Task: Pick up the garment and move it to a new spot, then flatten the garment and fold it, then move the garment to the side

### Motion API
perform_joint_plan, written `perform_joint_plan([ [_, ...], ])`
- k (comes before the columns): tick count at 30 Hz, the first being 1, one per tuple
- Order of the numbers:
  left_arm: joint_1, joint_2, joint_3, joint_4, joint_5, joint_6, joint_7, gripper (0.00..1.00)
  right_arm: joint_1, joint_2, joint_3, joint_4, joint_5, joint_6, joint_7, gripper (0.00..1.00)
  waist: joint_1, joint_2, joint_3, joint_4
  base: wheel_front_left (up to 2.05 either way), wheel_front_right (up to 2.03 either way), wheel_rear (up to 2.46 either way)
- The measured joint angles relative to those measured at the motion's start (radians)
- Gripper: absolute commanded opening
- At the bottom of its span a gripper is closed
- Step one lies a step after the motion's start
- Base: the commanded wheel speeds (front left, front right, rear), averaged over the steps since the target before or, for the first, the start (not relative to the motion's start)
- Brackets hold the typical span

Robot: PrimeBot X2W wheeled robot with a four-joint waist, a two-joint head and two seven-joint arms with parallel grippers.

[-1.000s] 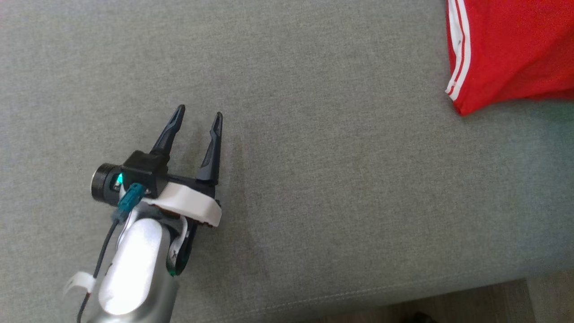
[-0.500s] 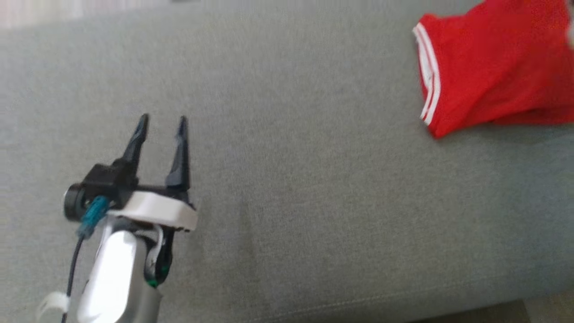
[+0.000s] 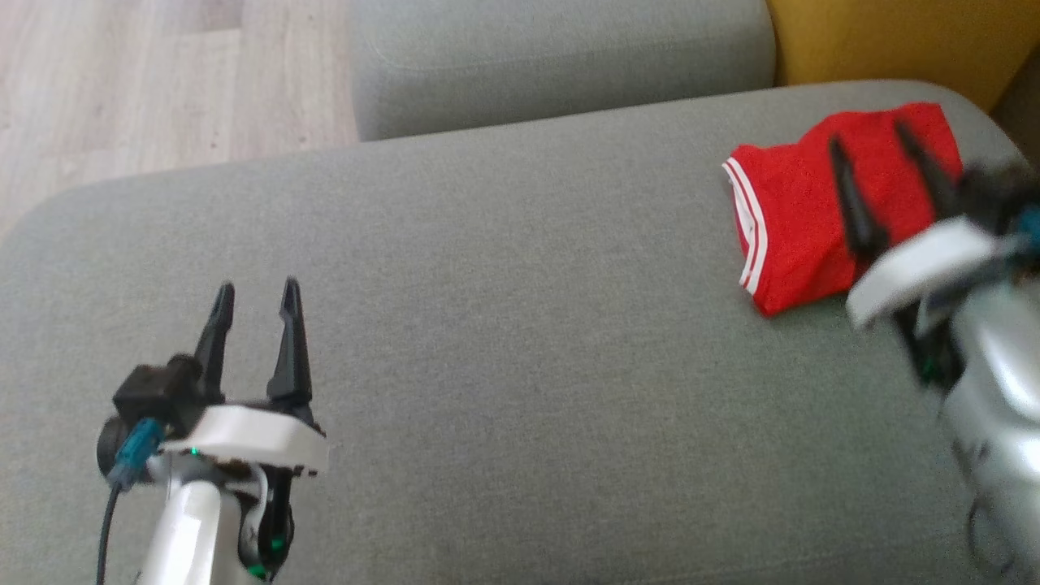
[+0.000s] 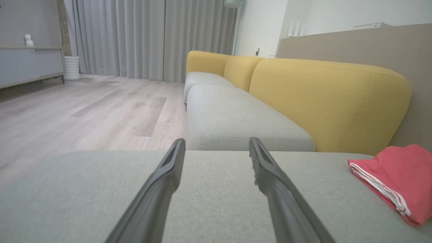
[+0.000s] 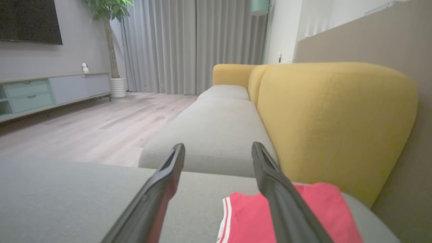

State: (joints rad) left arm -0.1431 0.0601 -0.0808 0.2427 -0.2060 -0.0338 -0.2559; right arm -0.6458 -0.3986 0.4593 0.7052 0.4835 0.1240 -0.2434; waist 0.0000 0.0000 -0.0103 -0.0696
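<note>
A red garment (image 3: 800,215) with white stripes along one edge lies folded at the far right of the grey sofa seat (image 3: 520,325). It also shows at the right edge of the left wrist view, garment (image 4: 395,179), and low in the right wrist view, garment (image 5: 246,219). My right gripper (image 3: 868,134) is open and hangs over the garment's near side with nothing between its fingers; it is blurred. My left gripper (image 3: 256,291) stands open over bare cushion at the lower left, far from the garment.
A second grey seat cushion (image 3: 561,57) lies beyond this one. Yellow backrests (image 4: 324,98) run along the right side. Wooden floor (image 3: 162,81) lies past the cushion's left and far edges.
The head camera has tilted up and back, bringing the whole cushion, floor and backrest into view. My right gripper has come into the picture over the garment, jaws apart.
</note>
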Motion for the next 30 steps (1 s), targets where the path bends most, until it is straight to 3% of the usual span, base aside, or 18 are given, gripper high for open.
perform_joint_plan([
  [8, 0.031, -0.001, 0.001, 0.054, -0.024, 0.007, 0.0, 1.0, 0.277, 0.081, -0.125, -0.192, -0.06, 0.0, -0.005, 1.0, 0.0, 0.0, -0.021, 0.016, 0.0, 0.0, 0.0],
  [15, 0.037, 0.0, 0.011, 0.085, 0.003, 0.017, 0.0, 1.0, 0.433, 0.157, -0.272, -0.281, -0.16, 0.0, -0.007, 1.0, 0.0, 0.0, -0.026, 0.026, 0.0, 0.0, 0.0],
  [30, 0.057, -0.002, 0.03, 0.114, 0.037, 0.006, 0.0, 1.0, 0.476, 0.229, -0.349, -0.332, -0.228, 0.0, -0.007, 1.0, 0.0, 0.0, -0.022, 0.044, 0.0, 0.0, 0.0],
])
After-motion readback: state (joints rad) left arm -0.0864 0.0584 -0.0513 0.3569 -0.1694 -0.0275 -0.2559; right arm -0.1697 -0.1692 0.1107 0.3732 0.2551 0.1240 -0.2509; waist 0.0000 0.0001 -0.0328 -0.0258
